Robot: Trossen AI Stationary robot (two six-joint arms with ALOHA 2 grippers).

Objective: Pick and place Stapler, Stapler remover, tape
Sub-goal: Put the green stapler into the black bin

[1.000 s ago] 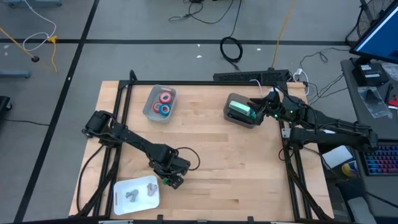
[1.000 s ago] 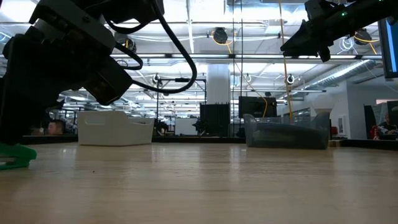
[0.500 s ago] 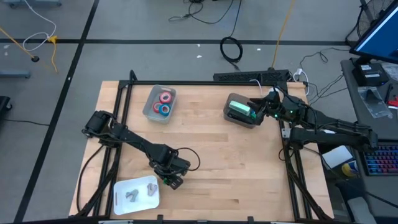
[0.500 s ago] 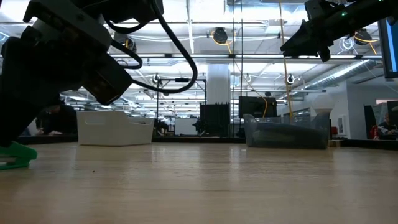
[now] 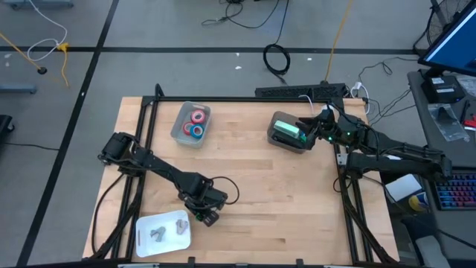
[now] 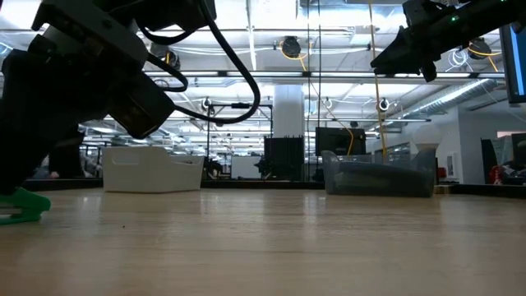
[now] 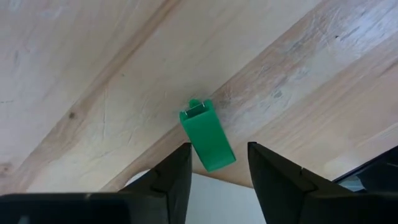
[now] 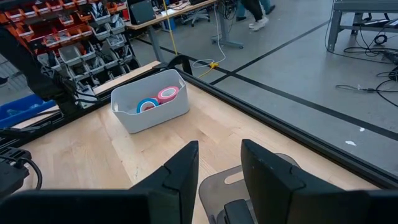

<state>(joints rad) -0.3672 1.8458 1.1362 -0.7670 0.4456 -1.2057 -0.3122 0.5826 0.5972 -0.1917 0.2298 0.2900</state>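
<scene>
A small green wedge-shaped tool with a metal tip (image 7: 206, 135), which I take for a stapler remover, lies flat on the wood (image 5: 199, 217). My left gripper (image 7: 219, 149) points steeply down over it. Its fingers are open on either side of the tool's blunt end, and I cannot tell whether they touch it. A green stapler (image 5: 287, 132) lies in a grey bin (image 5: 279, 141) at the far right. My right gripper (image 5: 312, 128) hangs open in the air beside that bin. Red and blue tape rolls (image 5: 196, 123) lie in a pale bin (image 8: 149, 112) at the far left.
A white tray (image 5: 149, 223) with two grey pieces (image 5: 158, 233) stands at the near edge, just left of my left gripper. Black frame rails (image 5: 349, 193) run along the table's sides. The middle of the wooden top (image 5: 268, 193) is bare.
My left gripper's fingers have drawn closer together around the green tool, and the arm has stayed in place. The tool lies where it was. My right arm has kept still.
</scene>
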